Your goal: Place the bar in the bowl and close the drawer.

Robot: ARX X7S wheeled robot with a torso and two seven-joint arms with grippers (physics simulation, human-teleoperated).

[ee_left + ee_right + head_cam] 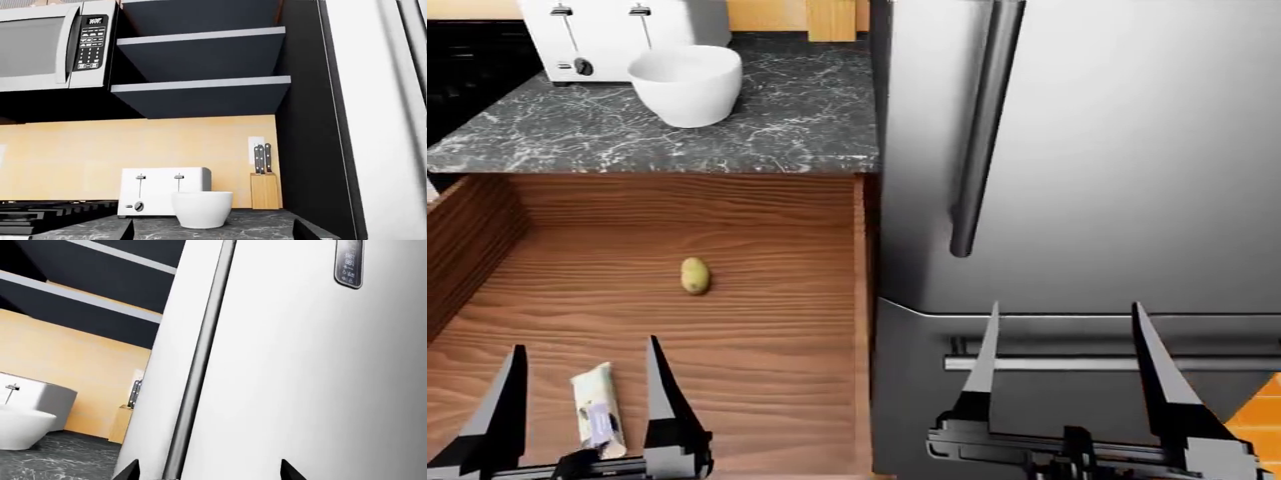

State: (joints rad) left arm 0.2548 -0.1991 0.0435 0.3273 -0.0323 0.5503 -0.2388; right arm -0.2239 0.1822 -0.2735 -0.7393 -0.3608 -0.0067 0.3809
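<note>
Foil-wrapped and pale, the bar [597,408] lies flat on the open drawer [761,330] floor, between the spread fingers of the left gripper [585,400]. It is judged light, crinkly and slippery, best pinched across its narrow width. The right gripper [1068,345] is also spread, empty. The bowl [686,84] stands on the counter.

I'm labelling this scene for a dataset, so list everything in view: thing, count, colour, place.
bar: one, pale wrapper, drawer floor, between the left gripper's fingers in the head view
potato: one, yellowish, mid drawer
drawer: one, reddish-brown wood, open below the counter
bowl: one, white, on the counter
toaster: one, white, behind the bowl
knife block: one, wooden, by the wall
counter: dark marble
microwave: one, silver, above the stove
stove: black, beside the toaster
fridge: silver, right of the drawer
left gripper: open
right gripper: open
</note>
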